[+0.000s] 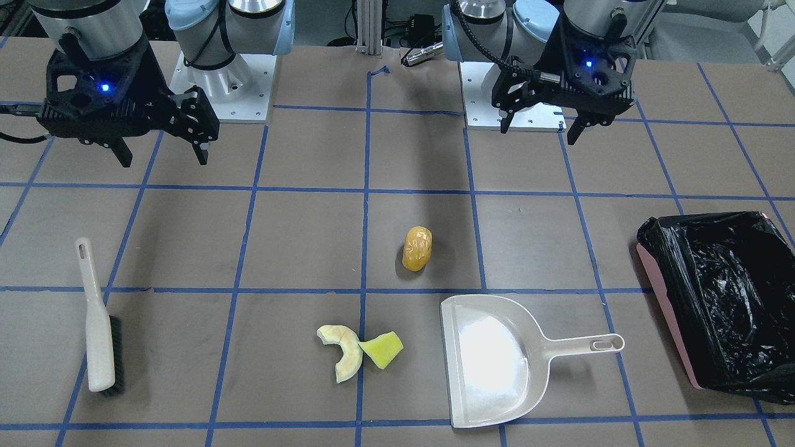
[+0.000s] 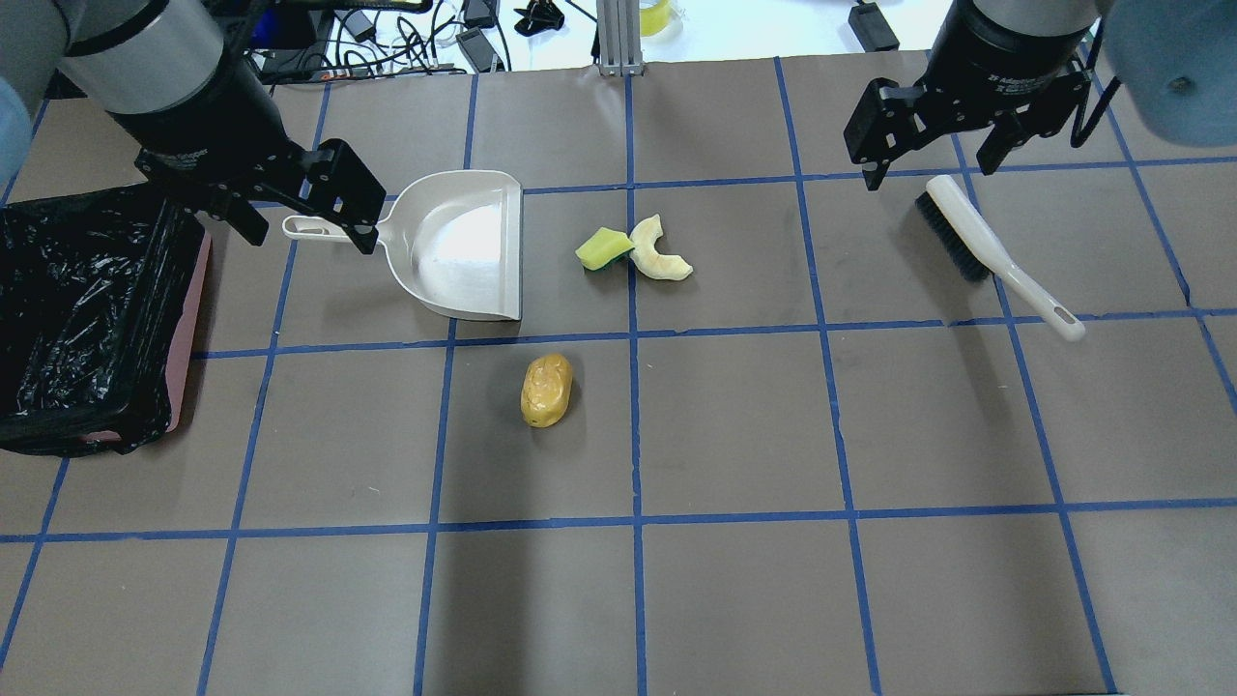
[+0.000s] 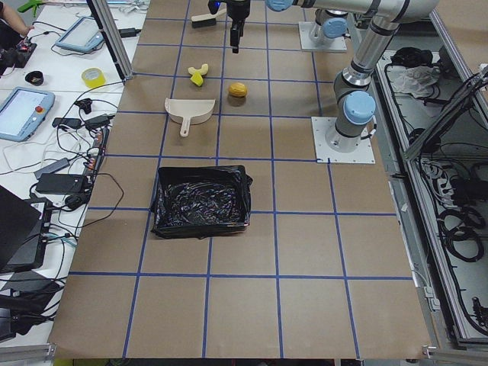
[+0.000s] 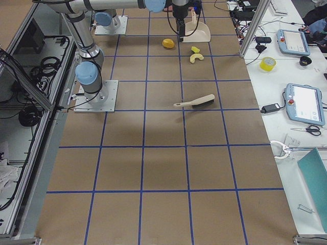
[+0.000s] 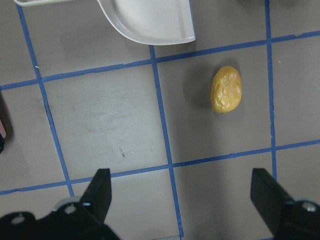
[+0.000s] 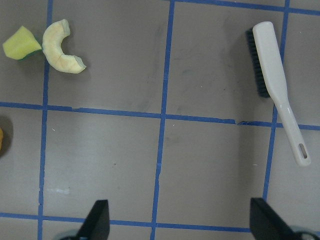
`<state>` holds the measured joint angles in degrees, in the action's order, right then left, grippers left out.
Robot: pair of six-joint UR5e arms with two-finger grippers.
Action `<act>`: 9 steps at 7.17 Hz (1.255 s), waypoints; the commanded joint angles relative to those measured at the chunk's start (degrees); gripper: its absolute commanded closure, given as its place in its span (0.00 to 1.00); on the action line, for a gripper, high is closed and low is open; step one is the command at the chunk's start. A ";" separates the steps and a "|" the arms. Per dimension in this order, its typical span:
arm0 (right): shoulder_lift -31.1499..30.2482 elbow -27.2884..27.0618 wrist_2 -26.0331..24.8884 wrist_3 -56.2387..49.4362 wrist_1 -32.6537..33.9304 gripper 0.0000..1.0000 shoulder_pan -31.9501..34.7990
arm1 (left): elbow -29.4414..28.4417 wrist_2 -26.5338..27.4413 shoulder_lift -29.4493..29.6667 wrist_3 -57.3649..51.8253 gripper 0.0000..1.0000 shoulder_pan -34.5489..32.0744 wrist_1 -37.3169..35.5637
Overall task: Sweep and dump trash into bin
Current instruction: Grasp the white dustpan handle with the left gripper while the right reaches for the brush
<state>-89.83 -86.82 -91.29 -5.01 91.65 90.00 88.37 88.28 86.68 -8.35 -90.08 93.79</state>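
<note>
The trash lies on the brown table in three pieces. An orange-yellow lump (image 1: 417,248) sits alone mid-table and also shows in the left wrist view (image 5: 226,89). A pale melon-rind slice (image 1: 343,354) touches a yellow wedge (image 1: 382,349) with a green side; both show in the right wrist view, the slice (image 6: 60,47) and the wedge (image 6: 21,43). The pink bin (image 1: 669,326) with a black bag stands at the table's end on my left side. My left gripper (image 1: 539,132) is open and empty, raised above the table. My right gripper (image 1: 164,160) is open and empty, also raised.
An empty beige dustpan (image 1: 497,366) lies between the trash and the bin, handle toward the bin. A beige brush (image 1: 98,323) with dark bristles lies on my right side, below the right gripper (image 2: 930,174). Blue tape lines grid the table.
</note>
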 commanded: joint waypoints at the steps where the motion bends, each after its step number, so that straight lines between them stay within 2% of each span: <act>1: -0.95 -0.19 -0.63 0.00 -0.41 0.00 0.00 | 0.39 -0.03 0.32 0.87 0.00 0.42 -0.54; 2: -0.61 -0.62 -0.20 -0.09 -0.94 0.00 0.00 | 0.40 -0.03 1.63 -4.09 0.00 1.91 -1.15; 3: -0.34 -0.63 -0.46 -1.31 -0.68 0.00 -1.04 | -0.04 -0.21 4.08 -14.66 0.00 4.88 -3.94; 4: 0.01 -0.72 0.06 -6.28 -0.16 0.00 -2.27 | -0.13 -0.12 7.24 -19.73 0.00 6.21 -5.79; 5: 2.62 -0.72 -0.11 -14.85 0.37 0.00 -6.20 | 0.04 0.05 11.45 -27.96 0.00 6.40 -10.51; 6: 3.26 -0.80 0.06 -24.08 0.38 0.00 -12.07 | -0.39 0.14 15.93 -41.61 0.00 6.66 -15.86; 7: 4.05 -0.80 0.15 -34.70 0.55 0.00 -16.57 | -0.40 0.05 19.71 -50.54 0.00 7.97 -19.40; 8: 7.36 -0.80 0.24 -35.85 1.51 0.00 -19.92 | -0.48 -0.47 23.58 -59.24 0.00 9.03 -24.05; 9: 9.74 -0.89 -0.72 -37.25 5.96 0.00 -21.43 | -0.66 -0.56 26.75 -68.55 0.00 9.04 -28.96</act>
<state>-83.01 -87.65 -91.33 -39.33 93.94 71.42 87.88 87.94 109.37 -66.03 -81.50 70.40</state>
